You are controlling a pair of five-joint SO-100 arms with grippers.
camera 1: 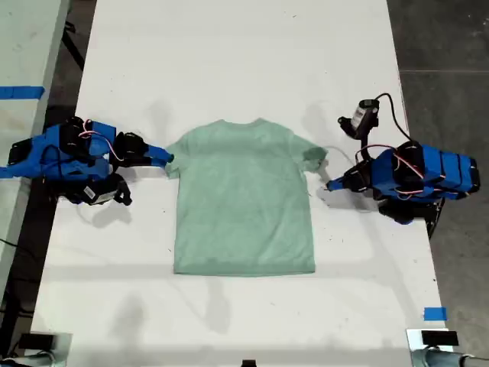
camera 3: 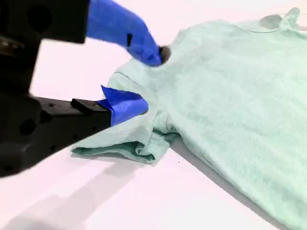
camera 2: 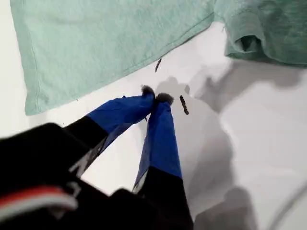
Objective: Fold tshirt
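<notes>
The tshirt [camera 1: 244, 199] is laid flat on the white worktop [camera 1: 229, 61], between the two hands, with no fold made yet.

**First hand** [camera 2: 156, 96]: the jaws are together at the tips, with nothing between them. It rests on bare worktop just short of the tshirt's side edge. The rolled sleeve [camera 2: 247, 40] lies ahead of it and to one side, and is not touched. Two small dark scraps [camera 2: 183, 104] lie on the worktop close to the fingertips.

**Second hand** [camera 3: 149, 80]: the jaws are apart and set astride the other sleeve [camera 3: 129, 143]. One fingertip is at the shoulder seam and the other is over the sleeve cloth. No grip is made.

**Risks noted:**
- The sleeve beyond the first hand is curled under itself. If it is taken as it lies, the curl is likely to be carried into the fold and a lump left in it.
- If the second hand is closed where it stands, only the top layer may be pinched. The lower layer would then drag, and the body would be pulled askew.
- The first hand's jaws must be parted before any grasp. If it is pushed forward with them together, the edge would be bunched rather than lifted.
- If the two hands are lifted unevenly, the tshirt would be slid across the smooth worktop.
</notes>
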